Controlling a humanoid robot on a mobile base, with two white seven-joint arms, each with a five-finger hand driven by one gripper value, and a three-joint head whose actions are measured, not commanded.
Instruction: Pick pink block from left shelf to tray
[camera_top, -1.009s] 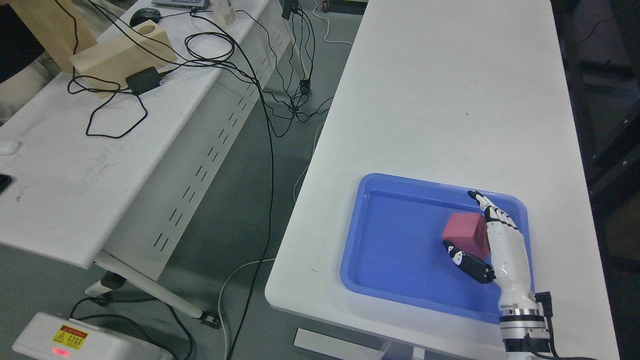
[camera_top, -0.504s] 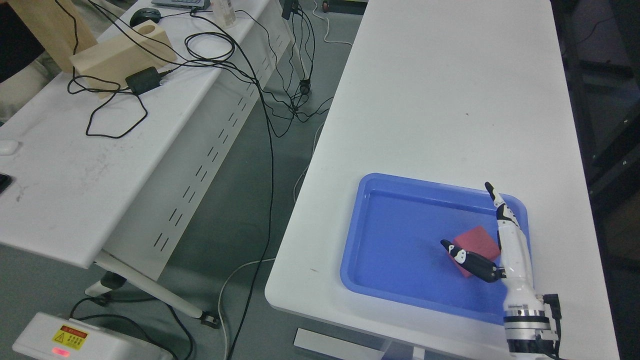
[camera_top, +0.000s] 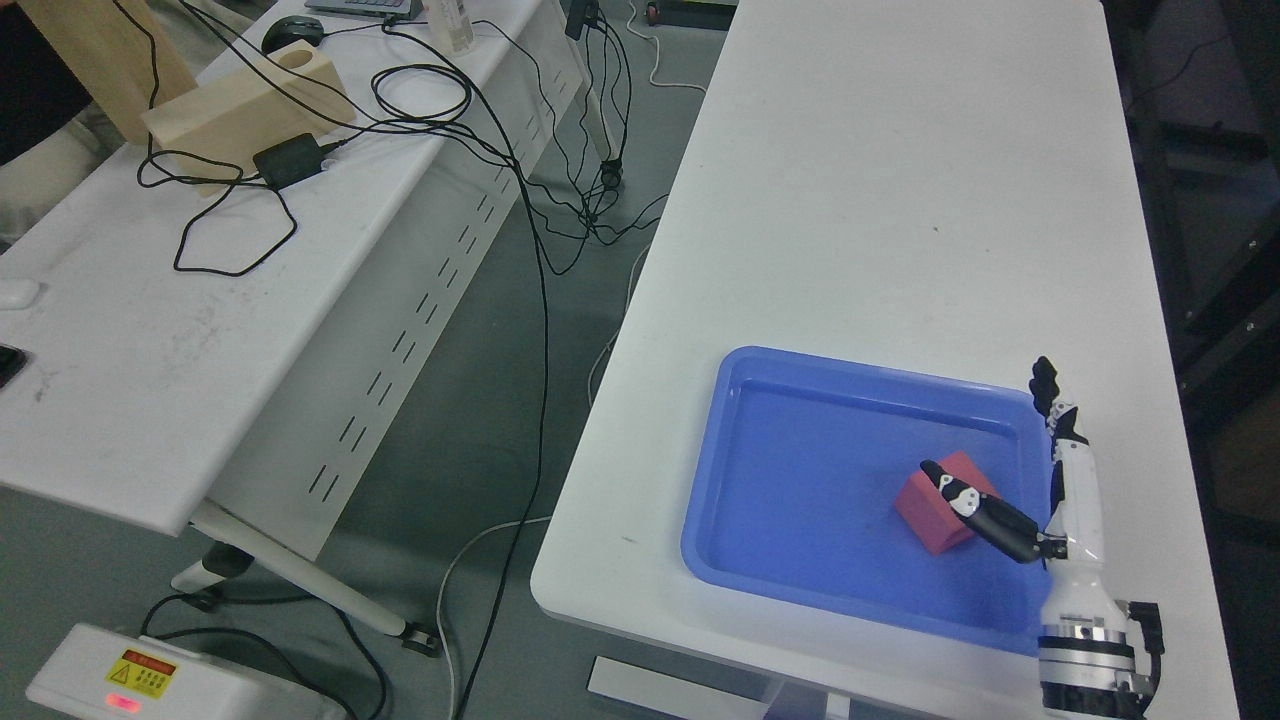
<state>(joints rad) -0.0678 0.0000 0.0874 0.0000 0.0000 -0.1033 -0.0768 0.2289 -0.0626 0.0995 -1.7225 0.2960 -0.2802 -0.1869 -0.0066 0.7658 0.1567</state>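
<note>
A smooth white bench (camera_top: 880, 200) carries a glossy blue rectangular plastic tray (camera_top: 790, 560) with rounded corners at its near right. The matte pink block (camera_top: 935, 510), a small cube, lies tilted inside the tray. The right robot hand (camera_top: 1060, 490) is spread open, holding nothing, its dark thumb crossing the block's right corner.

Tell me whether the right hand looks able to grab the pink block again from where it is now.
Probably yes. The right hand is open right beside the pink block, its thumb over the block's near edge. The block lies free in the blue tray, nothing between them.
</note>
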